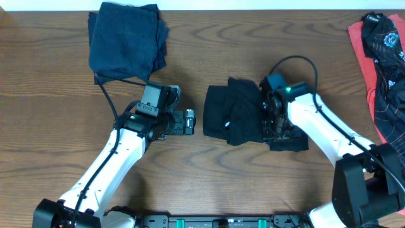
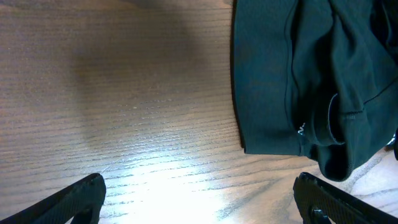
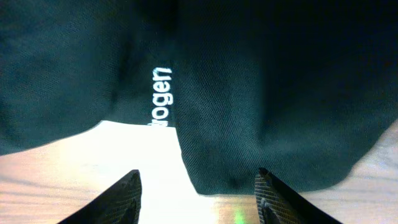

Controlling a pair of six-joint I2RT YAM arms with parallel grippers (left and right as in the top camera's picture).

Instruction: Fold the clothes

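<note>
Fabric filled most of the right wrist view: the black soft cotton T-shirt (image 1: 229, 113), roughly folded into a lumpy bundle, lay directly under and ahead of the right gripper (image 3: 198, 190). Its fingers (image 3: 126, 190) stood moderately apart, with the shirt's loose lower edge sagging into the space between them; nothing was pinched. Small white lettering (image 3: 161, 96) ran along a fold of the cloth just beyond the left-hand finger.

From overhead, that gripper sat over the near side of the bundle, its wrist above the cloth.

On the other side, the left gripper (image 1: 188, 122) hovered over the brown wood-grain table (image 1: 50, 95) with its jaws spread as wide as they go and nothing between them. The black shirt's folded edge lay just ahead of its fingertips, apart from them, with a strip of bare wood between.

Behind and to the outer side of the left arm sat a dark navy folded pile of fabric (image 1: 125, 41), well apart from the hand. Far out beyond the right arm, at the table's edge, lay a crumpled coral-red and black printed garment (image 1: 383, 69).
</note>
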